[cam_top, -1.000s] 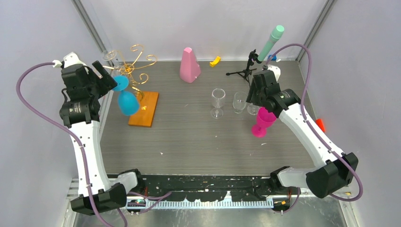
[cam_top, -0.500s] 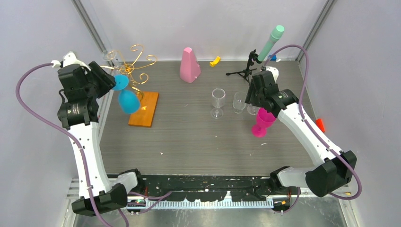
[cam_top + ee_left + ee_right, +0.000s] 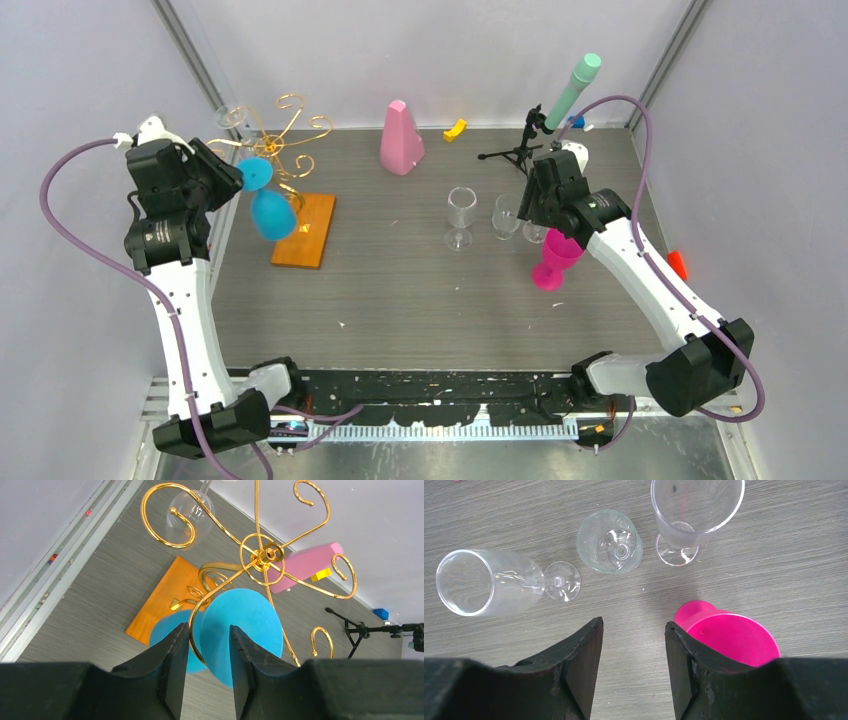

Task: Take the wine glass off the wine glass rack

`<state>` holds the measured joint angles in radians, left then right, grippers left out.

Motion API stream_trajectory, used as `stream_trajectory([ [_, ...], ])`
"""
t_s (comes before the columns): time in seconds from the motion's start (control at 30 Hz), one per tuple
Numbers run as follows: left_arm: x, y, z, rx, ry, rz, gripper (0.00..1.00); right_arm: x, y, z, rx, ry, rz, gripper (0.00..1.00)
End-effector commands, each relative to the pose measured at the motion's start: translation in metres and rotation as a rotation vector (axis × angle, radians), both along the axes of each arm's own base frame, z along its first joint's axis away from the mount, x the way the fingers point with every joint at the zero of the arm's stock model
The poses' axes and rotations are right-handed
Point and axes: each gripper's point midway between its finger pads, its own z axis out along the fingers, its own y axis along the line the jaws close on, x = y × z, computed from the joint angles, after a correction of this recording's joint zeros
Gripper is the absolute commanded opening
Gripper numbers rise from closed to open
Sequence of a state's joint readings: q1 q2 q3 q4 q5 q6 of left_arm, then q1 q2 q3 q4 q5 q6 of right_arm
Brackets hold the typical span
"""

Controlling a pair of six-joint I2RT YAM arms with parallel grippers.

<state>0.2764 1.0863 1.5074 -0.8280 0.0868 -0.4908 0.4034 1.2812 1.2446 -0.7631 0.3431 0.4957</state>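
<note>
LEFT: left gripper jaws part-open, flanking a gold arm of the wine glass rack, nothing visibly clamped | GLASS: blue wine glass hangs foot-up, bowl-down from that arm (probably light, rigid, slick plastic) | HOLD: stem just under foot judged best | RIGHT: right gripper jaws wide, empty, beside pink glass

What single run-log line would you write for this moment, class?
left gripper: open, at blue wine glass hanging on wine glass rack | right gripper: open, empty, beside pink glass | removal: not yet done
</note>
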Motion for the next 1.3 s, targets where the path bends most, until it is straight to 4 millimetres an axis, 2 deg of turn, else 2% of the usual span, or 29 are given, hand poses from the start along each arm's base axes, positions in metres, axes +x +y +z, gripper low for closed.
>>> stream_trajectory([
  [0.0,-0.003,0.000,0.010,0.003,-0.043,0.008,0.36,0.007,0.001,0.009,0.018,-0.045,-0.005,0.54],
  [0.33,-0.010,0.009,0.022,0.043,-0.056,0.058,0.29,0.008,0.004,0.007,0.029,-0.043,0.001,0.54],
  [0.77,0.007,-0.019,0.011,-0.106,-0.077,-0.058,0.30,0.008,0.006,0.006,0.036,-0.040,0.008,0.54],
  [1.13,0.005,-0.027,0.000,-0.282,-0.057,0.004,0.32,0.009,0.009,0.006,0.051,-0.040,0.016,0.54],
  [1.27,0.007,-0.028,0.001,-0.332,-0.067,0.022,0.27,0.009,0.010,0.006,0.053,-0.039,0.018,0.54],
])
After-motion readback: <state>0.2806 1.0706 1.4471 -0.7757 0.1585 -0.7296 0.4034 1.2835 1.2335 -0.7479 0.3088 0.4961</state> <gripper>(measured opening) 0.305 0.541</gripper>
